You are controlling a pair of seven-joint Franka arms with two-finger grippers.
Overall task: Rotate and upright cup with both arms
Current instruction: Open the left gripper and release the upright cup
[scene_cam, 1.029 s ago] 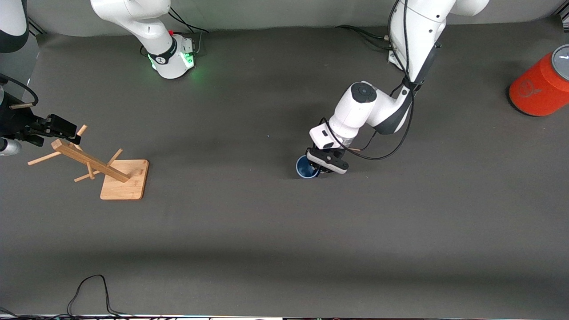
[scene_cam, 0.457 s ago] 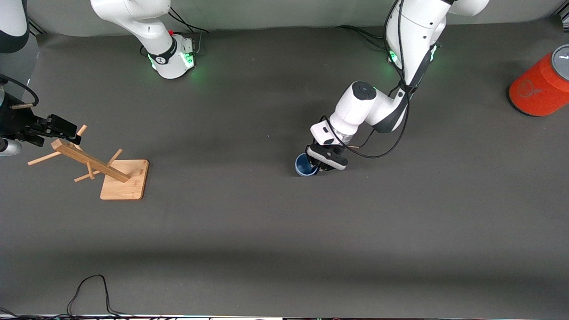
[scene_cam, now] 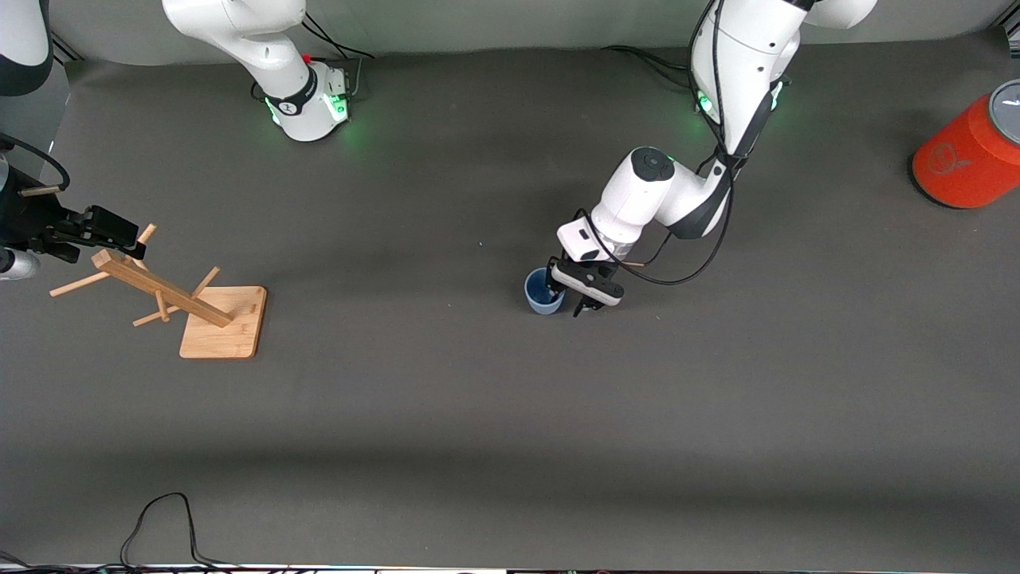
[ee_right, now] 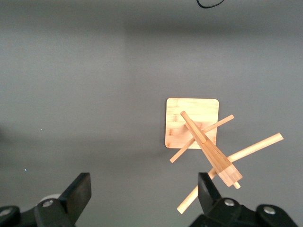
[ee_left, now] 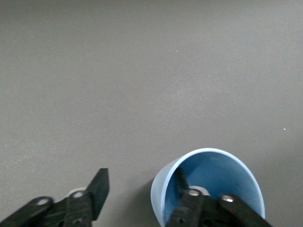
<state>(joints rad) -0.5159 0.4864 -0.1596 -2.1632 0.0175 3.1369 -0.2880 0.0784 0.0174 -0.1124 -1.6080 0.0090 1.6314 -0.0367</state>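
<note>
Standing upright mid-table: small pale-blue tapered plastic cup (scene_cam: 544,292), mouth up. Releasing it cleanly, probably: lifting straight up, avoiding snagging the rim. Spreading wide over it, black left gripper (scene_cam: 579,301), one finger (ee_left: 182,182) dipping inside the cup, the other outside, gripping nothing. Waiting over the wooden peg rack (scene_cam: 163,292), right gripper (ee_right: 144,194), fingers apart, empty.

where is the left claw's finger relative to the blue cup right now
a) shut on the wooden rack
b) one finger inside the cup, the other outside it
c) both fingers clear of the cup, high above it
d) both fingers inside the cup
b: in the left wrist view one finger of the left claw reaches inside the cup, while the other stands outside its wall, the claw open.
</note>
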